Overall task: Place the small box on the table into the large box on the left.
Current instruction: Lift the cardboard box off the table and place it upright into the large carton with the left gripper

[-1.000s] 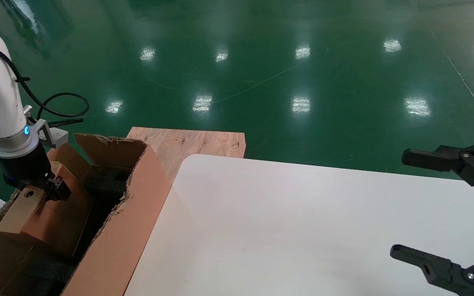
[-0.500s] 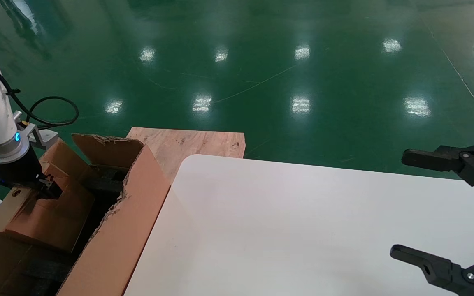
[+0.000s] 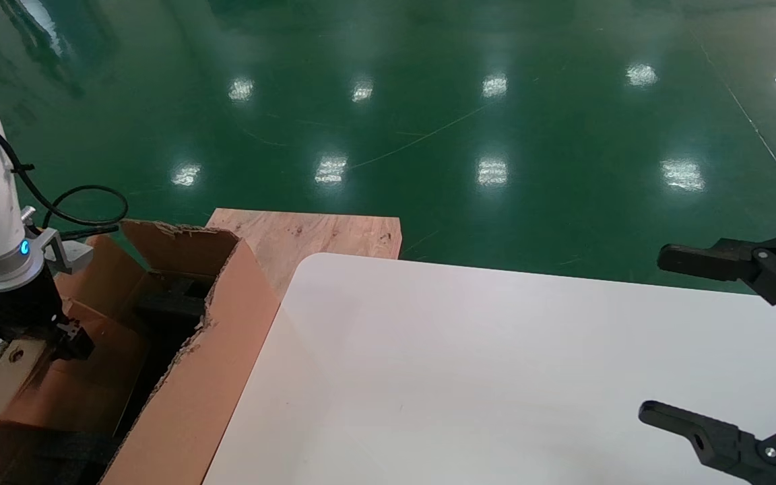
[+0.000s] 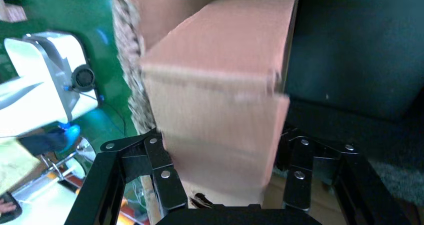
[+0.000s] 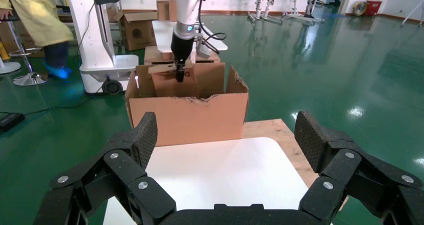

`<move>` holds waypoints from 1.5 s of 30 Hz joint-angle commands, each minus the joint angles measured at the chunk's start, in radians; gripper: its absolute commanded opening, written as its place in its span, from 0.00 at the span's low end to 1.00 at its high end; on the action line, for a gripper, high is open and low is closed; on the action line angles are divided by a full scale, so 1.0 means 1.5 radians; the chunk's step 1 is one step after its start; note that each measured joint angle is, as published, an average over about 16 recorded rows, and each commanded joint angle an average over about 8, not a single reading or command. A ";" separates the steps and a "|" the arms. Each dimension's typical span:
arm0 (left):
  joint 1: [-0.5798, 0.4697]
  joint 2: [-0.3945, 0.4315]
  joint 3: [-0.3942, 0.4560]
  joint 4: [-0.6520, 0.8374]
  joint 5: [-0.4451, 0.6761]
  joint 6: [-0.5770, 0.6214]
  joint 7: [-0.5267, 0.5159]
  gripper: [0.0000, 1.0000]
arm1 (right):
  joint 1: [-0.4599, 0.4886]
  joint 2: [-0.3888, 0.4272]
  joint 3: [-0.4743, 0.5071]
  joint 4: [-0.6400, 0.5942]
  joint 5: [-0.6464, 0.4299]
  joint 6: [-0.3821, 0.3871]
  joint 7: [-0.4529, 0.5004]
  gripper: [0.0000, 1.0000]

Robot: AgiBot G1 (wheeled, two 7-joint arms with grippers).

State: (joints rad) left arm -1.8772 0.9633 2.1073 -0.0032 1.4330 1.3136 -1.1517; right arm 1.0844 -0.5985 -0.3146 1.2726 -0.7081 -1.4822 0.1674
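My left gripper point(image 3: 68, 339) is shut on the small box point(image 3: 75, 387), a plain brown box with a lighter holed flap point(image 3: 4, 380), and holds it inside the large box point(image 3: 206, 377) at the left. In the left wrist view the small box point(image 4: 220, 100) fills the gap between my black fingers point(image 4: 162, 172). The right wrist view shows the left gripper point(image 5: 180, 75) down in the large box point(image 5: 187, 117). Black foam point(image 3: 172, 300) lies inside the carton. My right gripper point(image 3: 661, 335) is open and empty over the right end of the white table point(image 3: 496, 364).
A bare wooden board point(image 3: 314, 232) sticks out behind the table's rounded corner. Green floor lies all around. In the right wrist view a person in yellow point(image 5: 35, 20), a white machine base point(image 5: 100, 50) and more cartons point(image 5: 137, 30) stand behind the large box.
My left gripper has moved left and down with the small box, lower into the large box. The right arm has not moved.
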 commanded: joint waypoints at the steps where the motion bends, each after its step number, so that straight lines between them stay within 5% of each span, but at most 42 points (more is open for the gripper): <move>1: 0.003 0.000 0.000 -0.001 0.001 0.010 0.000 0.00 | 0.000 0.000 0.000 0.000 0.000 0.000 0.000 1.00; 5: 0.004 -0.002 0.003 0.003 0.004 0.005 -0.003 0.00 | 0.000 0.000 0.000 0.000 0.000 0.000 0.000 1.00; 13: 0.005 -0.006 0.001 0.005 0.003 -0.009 -0.004 0.97 | 0.000 0.000 0.000 0.000 0.000 0.000 0.000 1.00; 14: 0.005 -0.006 0.001 0.005 0.003 -0.009 -0.004 1.00 | 0.000 0.000 0.000 0.000 0.000 0.000 0.000 1.00; 45: 0.004 -0.005 0.002 0.005 0.003 -0.011 -0.004 1.00 | 0.000 0.000 0.000 0.000 0.000 0.000 0.000 1.00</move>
State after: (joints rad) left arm -1.8761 0.9613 2.1090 0.0025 1.4362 1.2950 -1.1558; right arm 1.0844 -0.5982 -0.3150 1.2723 -0.7076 -1.4817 0.1671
